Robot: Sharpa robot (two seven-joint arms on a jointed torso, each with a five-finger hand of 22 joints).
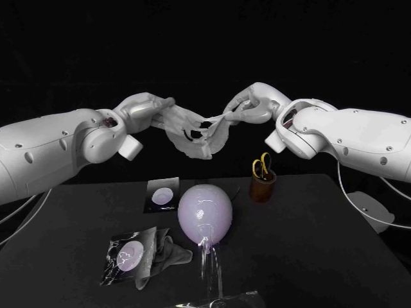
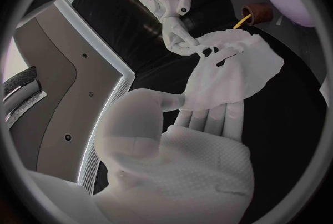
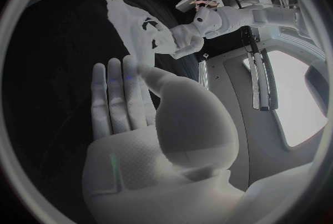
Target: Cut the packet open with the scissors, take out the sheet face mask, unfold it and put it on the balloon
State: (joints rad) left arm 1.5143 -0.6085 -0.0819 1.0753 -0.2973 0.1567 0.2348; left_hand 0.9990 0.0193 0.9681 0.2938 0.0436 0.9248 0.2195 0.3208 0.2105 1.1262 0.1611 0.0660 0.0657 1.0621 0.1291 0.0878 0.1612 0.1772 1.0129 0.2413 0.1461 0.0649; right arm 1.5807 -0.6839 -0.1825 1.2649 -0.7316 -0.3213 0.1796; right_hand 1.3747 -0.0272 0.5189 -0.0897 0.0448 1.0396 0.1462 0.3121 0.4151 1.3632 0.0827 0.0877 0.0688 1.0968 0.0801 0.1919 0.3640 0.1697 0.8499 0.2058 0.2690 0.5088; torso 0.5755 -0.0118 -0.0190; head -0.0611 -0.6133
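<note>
High above the table, the white sheet mask (image 1: 195, 133) hangs partly spread between my two hands. My left hand (image 1: 153, 113) holds its left edge and my right hand (image 1: 250, 104) pinches its right edge. In the left wrist view the mask (image 2: 231, 75) drapes from my left hand's fingertips (image 2: 208, 118), and my right hand (image 2: 177, 35) grips its far side. The right wrist view has the mask (image 3: 135, 28) beyond my right hand (image 3: 132, 115), held by my left hand (image 3: 183, 41). Below stands the pale purple balloon (image 1: 205, 208) on a clear stand. The scissors (image 1: 262, 165) stand in a brown cup (image 1: 261, 187).
The cut packet (image 1: 131, 256) lies crumpled at the table's front left. A smaller dark packet piece (image 1: 162, 194) lies left of the balloon. The clear stand's base (image 1: 219, 299) reaches the front edge. The cup stands just right of the balloon.
</note>
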